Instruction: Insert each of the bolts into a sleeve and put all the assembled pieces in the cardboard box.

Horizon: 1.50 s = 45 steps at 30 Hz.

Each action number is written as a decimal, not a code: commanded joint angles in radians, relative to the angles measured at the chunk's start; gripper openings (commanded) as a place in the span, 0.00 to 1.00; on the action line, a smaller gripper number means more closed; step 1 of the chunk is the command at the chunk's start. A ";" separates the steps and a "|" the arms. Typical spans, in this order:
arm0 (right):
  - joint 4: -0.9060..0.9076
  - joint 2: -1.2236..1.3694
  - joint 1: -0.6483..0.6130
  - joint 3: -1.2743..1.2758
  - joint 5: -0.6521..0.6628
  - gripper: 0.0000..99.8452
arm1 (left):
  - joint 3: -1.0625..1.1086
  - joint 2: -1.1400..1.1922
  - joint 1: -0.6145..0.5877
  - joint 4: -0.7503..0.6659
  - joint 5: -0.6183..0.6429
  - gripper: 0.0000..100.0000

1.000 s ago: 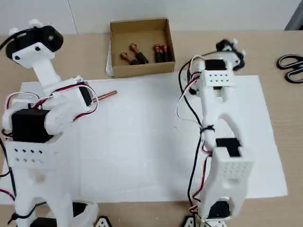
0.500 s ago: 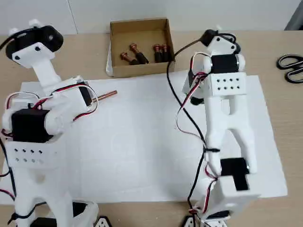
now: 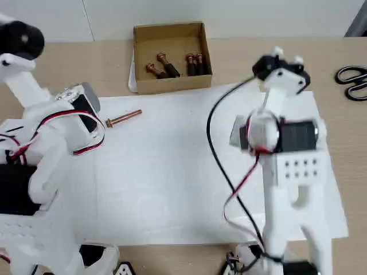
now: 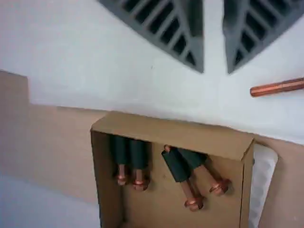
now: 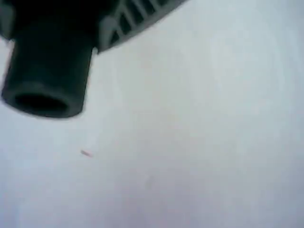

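On white paper (image 3: 172, 172) lies a copper bolt (image 3: 123, 118); left claw (image 4: 214, 61) apart, right claw (image 5: 61, 23) clamps black sleeve (image 5: 47, 80).

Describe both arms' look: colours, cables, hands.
The left arm and right arm are white plastic with black motor blocks; the right arm shows rows of small round holes. Red, black and white cables loop along the joints. The left hand has grey fingers with slatted triangular ribbing.
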 commanded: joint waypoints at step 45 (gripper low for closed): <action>-0.056 -0.656 0.189 0.562 -0.038 0.00 | -0.234 0.971 -0.043 -0.034 0.798 0.01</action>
